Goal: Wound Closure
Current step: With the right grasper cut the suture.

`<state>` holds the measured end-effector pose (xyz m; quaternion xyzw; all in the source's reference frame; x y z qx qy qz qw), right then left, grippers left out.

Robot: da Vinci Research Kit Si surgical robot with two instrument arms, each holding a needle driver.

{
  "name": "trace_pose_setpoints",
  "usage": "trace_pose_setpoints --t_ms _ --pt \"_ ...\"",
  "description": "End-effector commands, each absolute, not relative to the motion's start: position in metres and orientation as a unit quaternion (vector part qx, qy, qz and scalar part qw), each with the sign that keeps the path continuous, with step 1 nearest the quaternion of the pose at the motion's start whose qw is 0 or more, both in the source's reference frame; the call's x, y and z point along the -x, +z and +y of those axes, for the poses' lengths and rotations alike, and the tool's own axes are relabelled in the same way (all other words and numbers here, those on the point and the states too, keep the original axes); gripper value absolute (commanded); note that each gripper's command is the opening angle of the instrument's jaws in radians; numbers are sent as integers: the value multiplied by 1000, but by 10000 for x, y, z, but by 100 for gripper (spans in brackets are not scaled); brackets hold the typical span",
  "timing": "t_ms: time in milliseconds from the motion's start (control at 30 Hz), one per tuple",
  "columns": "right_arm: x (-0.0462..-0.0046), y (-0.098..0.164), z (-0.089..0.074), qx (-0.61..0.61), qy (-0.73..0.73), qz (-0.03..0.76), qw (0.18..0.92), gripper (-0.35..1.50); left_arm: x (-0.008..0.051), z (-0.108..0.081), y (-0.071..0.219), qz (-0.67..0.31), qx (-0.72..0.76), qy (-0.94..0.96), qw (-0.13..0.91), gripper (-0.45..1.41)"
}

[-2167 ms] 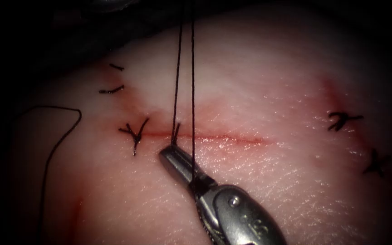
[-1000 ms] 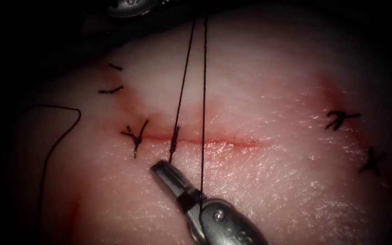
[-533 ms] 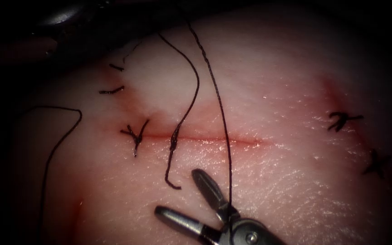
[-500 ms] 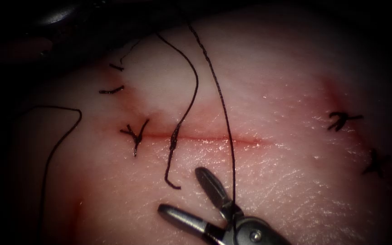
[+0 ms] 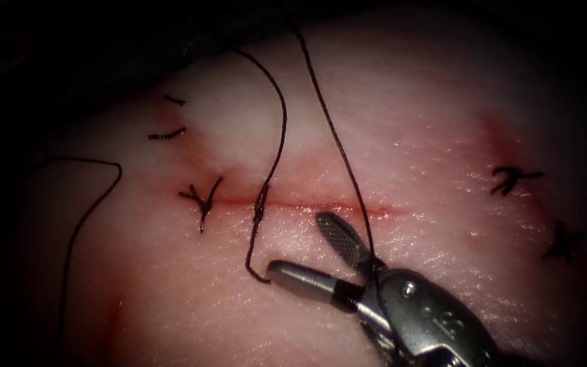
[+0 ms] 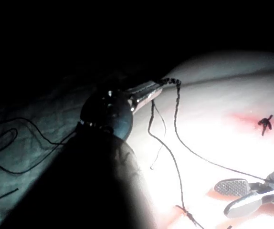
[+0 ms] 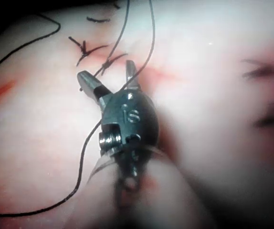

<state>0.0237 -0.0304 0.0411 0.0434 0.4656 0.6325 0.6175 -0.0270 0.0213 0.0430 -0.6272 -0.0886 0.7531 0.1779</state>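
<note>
The right tool (image 5: 297, 246) lies just below the cut (image 5: 321, 206) with its jaws open and nothing held between them. A fresh knot (image 5: 261, 204) sits on the cut, and its short tail (image 5: 253, 261) ends close to the lower jaw's tip. One slack thread strand (image 5: 281, 122) curves up from the knot. A second strand (image 5: 338, 143) runs down to the base of the right tool's jaws. In the left wrist view the left tool (image 6: 159, 86) is off the tissue's far edge, shut on the thread (image 6: 175, 121). In the right wrist view the right tool (image 7: 108, 76) is open.
An older knot (image 5: 202, 200) sits left of the fresh one, with cut thread ends (image 5: 166, 136) above it. A loose thread (image 5: 79, 224) loops over the tissue's left part. Two more tied stitches (image 5: 511, 180) lie at the far right. Red fluid tints the cut.
The right tool let go of the knot's short tail and opened, and both taut strands went slack. It then moved up and right toward the cut. The left tool drew back from the upper edge.
</note>
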Motion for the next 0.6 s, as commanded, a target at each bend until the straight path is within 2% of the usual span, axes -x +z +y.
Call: trace_pose_setpoints --t_ms 33,67,167,600 --pt "-255 415 -290 -45 633 467 616 103 275 223 426 -86 629 752 177 -45" --pt "-262 418 -284 -45 635 465 615 106 277 220 421 -84 629 753 175 -45" --pt "-272 423 -274 -51 632 470 614 98 278 216 414 -84 629 753 174 -45" --pt "-298 445 -253 -47 635 470 611 100 282 200 380 -86 629 753 173 -45"
